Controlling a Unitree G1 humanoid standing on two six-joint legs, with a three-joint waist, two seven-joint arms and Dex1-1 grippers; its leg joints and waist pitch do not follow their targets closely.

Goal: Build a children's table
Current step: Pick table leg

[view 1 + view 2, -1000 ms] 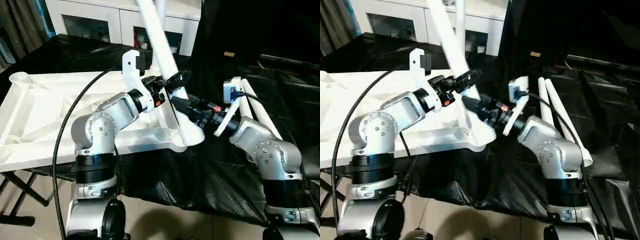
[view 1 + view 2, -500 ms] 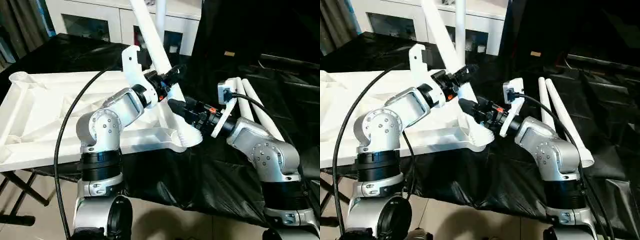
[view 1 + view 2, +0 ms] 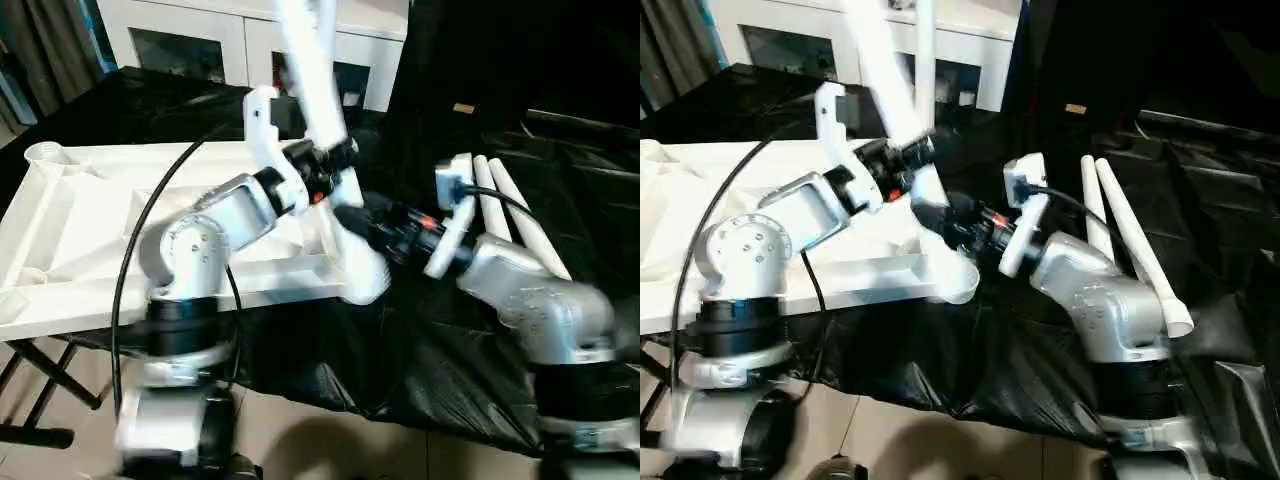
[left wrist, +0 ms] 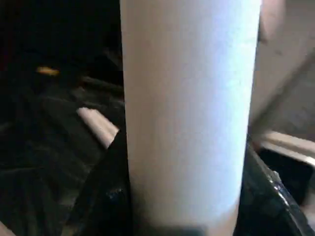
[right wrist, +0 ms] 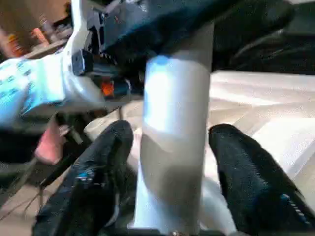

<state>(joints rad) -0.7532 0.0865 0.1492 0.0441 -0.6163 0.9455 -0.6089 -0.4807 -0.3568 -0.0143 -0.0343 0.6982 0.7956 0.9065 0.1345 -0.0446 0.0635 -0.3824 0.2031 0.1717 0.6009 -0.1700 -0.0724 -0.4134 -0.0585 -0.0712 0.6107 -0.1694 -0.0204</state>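
Nearest, at the front right corner of the overturned table top [image 3: 90,230], a white tube leg [image 3: 318,95] is held with its foot near the rounded corner socket [image 3: 362,283] and leans well away from upright. The top lies ribbed side up on a black-draped bench [image 3: 420,340], so the sockets face upward to take the legs.

The right gripper [image 5: 170,162] sits low on the leg, just above its lower end. In its wrist view the two black fingers [image 5: 106,162] stand either side of the tube with a gap showing on each flank, so the jaws look parted and not pressing; they seem to act as a loose guide near the base. The left gripper [image 3: 335,160] is higher on the same leg. Its wrist view shows the tube close between dark fingers [image 4: 110,196], the jaws seemingly narrowed against it, though real contact cannot be made out. A high hold would steer the leg's tilt while the lower end finds its seat.

Further along the bench, to the right, two spare legs [image 3: 1130,240] lie side by side on the black cloth, well apart from the top. At the far left corner another socket [image 3: 42,153] stands empty. Behind, a second leg [image 3: 924,50] rises upright at the far edge of the top, with a white cabinet [image 3: 220,45] beyond.
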